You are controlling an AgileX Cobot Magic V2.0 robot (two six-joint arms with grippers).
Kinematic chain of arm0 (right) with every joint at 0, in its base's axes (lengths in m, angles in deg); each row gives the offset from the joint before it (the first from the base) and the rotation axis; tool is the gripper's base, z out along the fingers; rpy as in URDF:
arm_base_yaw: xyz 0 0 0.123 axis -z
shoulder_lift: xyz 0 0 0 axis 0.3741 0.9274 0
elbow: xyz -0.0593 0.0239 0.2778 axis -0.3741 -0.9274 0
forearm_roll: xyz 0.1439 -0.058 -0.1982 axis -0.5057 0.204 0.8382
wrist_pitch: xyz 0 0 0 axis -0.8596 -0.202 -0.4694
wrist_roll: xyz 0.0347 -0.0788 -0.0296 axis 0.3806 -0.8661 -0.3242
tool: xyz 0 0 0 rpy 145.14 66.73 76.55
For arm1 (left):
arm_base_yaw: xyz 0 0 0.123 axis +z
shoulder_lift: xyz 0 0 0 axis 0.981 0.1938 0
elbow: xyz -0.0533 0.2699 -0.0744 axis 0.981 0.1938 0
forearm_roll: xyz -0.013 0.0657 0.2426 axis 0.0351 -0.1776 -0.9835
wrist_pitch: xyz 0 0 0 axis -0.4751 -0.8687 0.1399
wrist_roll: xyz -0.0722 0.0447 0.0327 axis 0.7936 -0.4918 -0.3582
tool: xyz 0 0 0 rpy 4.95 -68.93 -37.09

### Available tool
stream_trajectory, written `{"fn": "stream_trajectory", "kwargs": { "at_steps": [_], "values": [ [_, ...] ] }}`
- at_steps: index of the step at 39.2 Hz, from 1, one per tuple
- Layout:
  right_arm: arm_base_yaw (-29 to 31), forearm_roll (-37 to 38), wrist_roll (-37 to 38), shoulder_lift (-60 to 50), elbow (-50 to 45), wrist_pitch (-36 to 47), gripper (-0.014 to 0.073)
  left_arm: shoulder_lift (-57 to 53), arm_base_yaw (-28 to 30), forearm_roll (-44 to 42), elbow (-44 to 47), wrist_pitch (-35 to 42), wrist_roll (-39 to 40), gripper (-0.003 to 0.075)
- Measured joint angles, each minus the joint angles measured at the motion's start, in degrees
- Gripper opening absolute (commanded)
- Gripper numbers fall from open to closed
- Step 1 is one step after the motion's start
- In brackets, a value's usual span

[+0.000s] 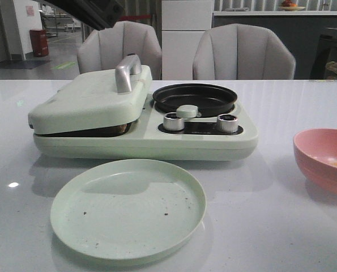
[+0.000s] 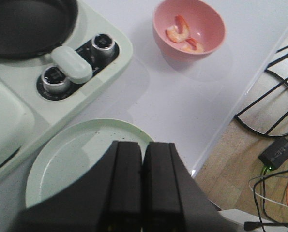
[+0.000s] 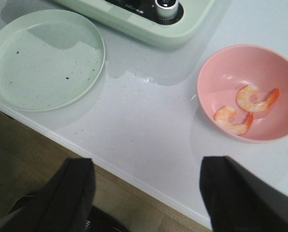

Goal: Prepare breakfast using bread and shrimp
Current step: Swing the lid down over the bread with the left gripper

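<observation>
The white bench (image 1: 281, 226) carries a pale green breakfast maker (image 1: 140, 122) with its sandwich lid (image 1: 89, 99) down; something dark shows in the gap under the lid, but whether it is bread cannot be told. A black pan (image 1: 194, 97) sits on the maker's right half, behind two silver knobs (image 1: 227, 122). Just in front of the maker lies a crumb-speckled green plate (image 1: 128, 209). To the maker's right stands a pink bowl (image 3: 248, 92) holding two shrimp (image 3: 256, 99). The left end effector (image 2: 143, 193) hovers over the plate's rim, fingers pressed together, empty. The right end effector (image 3: 146, 193) hangs over the bench edge, spread wide.
</observation>
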State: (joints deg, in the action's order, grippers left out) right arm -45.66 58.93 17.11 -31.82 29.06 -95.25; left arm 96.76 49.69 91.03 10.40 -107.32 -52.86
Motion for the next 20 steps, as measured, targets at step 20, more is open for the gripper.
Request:
{"fn": "stream_trajectory", "kwargs": {
  "at_steps": [20],
  "values": [
    [0.0, 0.0, 0.0, 0.0, 0.0, 0.2, 0.0561, -28.4, -6.5, -1.7, 20.4, 13.7, 0.0, 0.0099]
  ]
}}
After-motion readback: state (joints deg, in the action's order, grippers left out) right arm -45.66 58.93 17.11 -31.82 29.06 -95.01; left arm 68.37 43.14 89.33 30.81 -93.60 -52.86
